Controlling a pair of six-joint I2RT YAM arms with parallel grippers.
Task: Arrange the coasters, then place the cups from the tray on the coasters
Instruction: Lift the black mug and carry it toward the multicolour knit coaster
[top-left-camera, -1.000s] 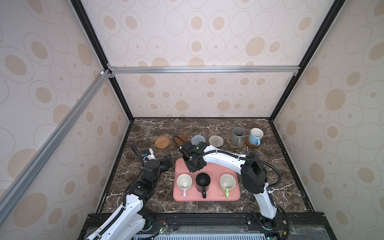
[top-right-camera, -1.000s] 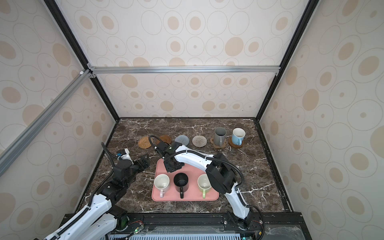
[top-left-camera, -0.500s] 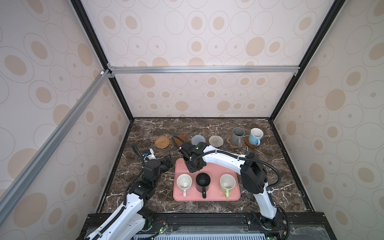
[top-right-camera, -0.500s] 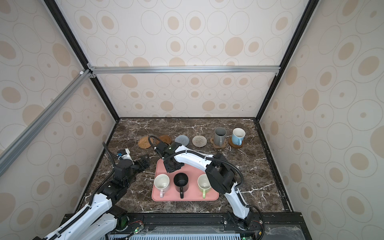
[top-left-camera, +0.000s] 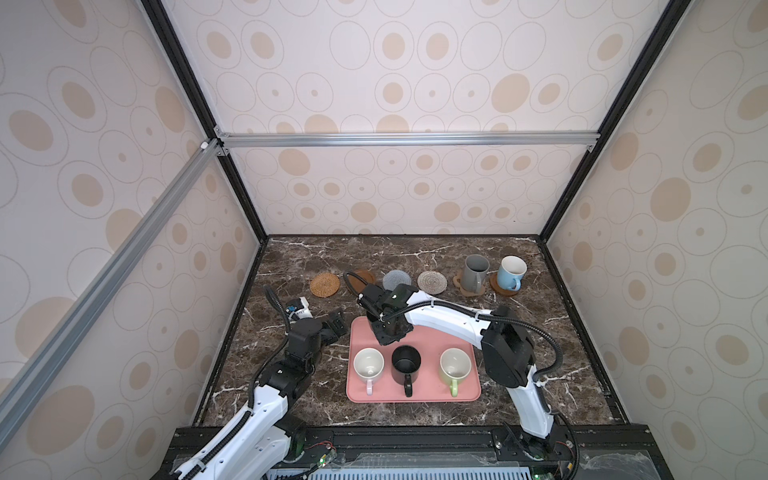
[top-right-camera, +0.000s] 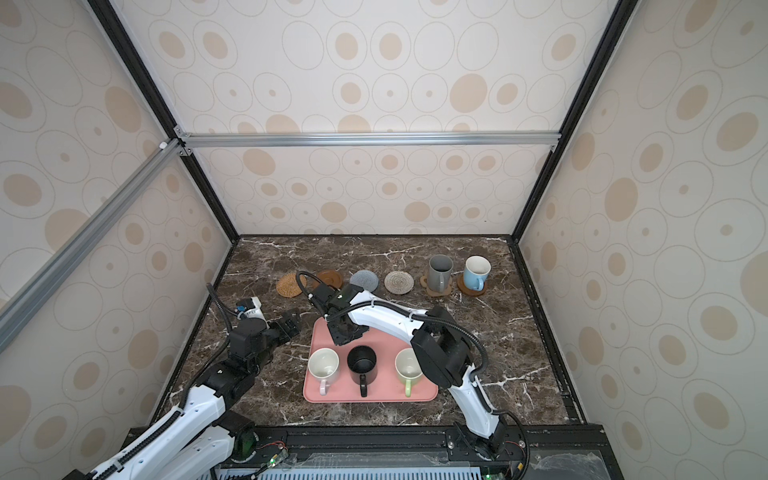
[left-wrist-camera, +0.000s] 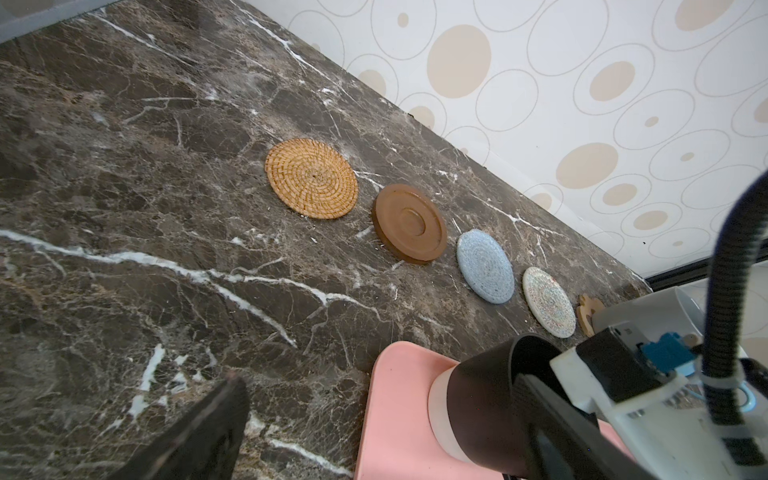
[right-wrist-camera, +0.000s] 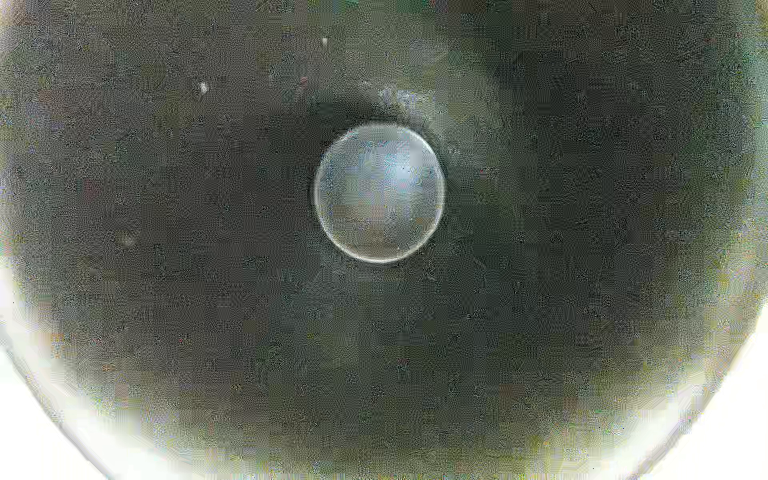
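The flat pink rectangular tray (top-left-camera: 432, 395) lies near the front of the dark veined marble bench (top-left-camera: 561, 320), about the middle. Three mugs stand in a row along the tray's near side, handles pointing near. A pale pink mug with a white inside (top-left-camera: 368, 365) is on the left, a black ceramic mug (top-left-camera: 406, 362) in the middle, and a light green mug with a white inside (top-left-camera: 455, 365) on the right.

Just left of the tray, the left end effector (top-left-camera: 336, 325) hovers over the bench, jaws spread wide with nothing between them. At the tray's far left corner the right end effector (top-left-camera: 388, 332) points down, jaws set wide around the body of a second black mug (left-wrist-camera: 482, 399). The right wrist view looks straight into its dark bowl. Whether this mug's base touches the tray cannot be told.

Farthest back, a row of coasters runs left to right. A woven tan rattan disc (top-left-camera: 325, 284), a smooth brown disc (left-wrist-camera: 409, 224), a blue-grey knitted round (top-left-camera: 395, 279) and a cream-grey knitted round (top-left-camera: 432, 282) lie flat on the bench. Right of them, a tan paw-shaped coaster (top-left-camera: 468, 292) carries a grey mug (top-left-camera: 473, 272), and a second brown disc (top-left-camera: 503, 289) carries a light blue mug (top-left-camera: 510, 272).
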